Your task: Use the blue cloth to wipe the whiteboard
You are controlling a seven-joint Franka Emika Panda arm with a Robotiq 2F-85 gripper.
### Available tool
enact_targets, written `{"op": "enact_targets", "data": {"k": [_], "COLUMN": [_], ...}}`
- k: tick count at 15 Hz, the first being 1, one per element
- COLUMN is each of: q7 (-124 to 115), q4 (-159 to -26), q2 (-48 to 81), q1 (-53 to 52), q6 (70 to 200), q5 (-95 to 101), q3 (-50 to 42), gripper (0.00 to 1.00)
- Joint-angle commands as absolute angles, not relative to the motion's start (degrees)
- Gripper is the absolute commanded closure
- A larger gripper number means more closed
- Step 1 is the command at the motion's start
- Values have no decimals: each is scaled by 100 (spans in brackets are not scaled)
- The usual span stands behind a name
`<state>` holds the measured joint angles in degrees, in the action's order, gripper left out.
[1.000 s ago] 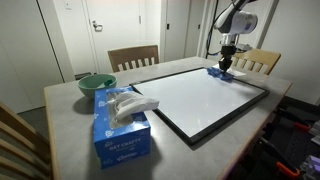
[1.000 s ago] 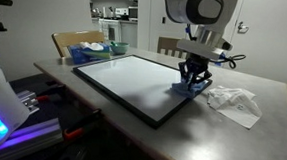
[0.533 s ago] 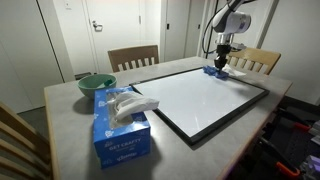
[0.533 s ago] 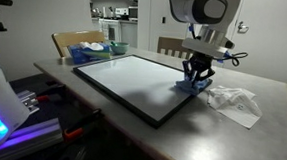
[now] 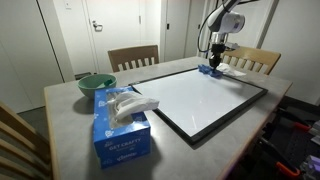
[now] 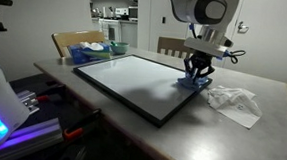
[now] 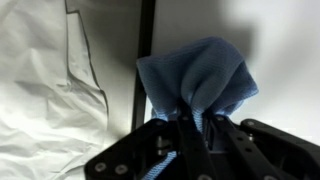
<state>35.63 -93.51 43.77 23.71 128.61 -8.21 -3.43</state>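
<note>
Tissue box (image 5: 120, 128) is sitting untouched at the left of the table (image 5: 68, 115). Board (image 5: 200, 100) is lying flat in the middle. At its far right corner the gripper (image 5: 213, 62) is pinching a bunched fold of the cloth (image 5: 211, 71), jaws clamped tight, pressing it onto the white surface just beside the black frame (image 7: 146, 50). Judging by this, wiping is in progress. Next move probably calls for dragging the cloth across the board under steady downward pressure. Arm (image 6: 198, 8) is reaching down near-vertical.
</note>
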Motion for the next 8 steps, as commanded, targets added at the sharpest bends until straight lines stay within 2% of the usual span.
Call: {"op": "enact_targets", "data": {"k": [1,8], "q7": [3498,3370], "q4": [-8992,-9141], "q2": [4634,4521], "q1": [2356,2231], "q6": [12705,12621], "q5": [-743,-796], "q3": [-227,-88], "gripper": [97,97]}}
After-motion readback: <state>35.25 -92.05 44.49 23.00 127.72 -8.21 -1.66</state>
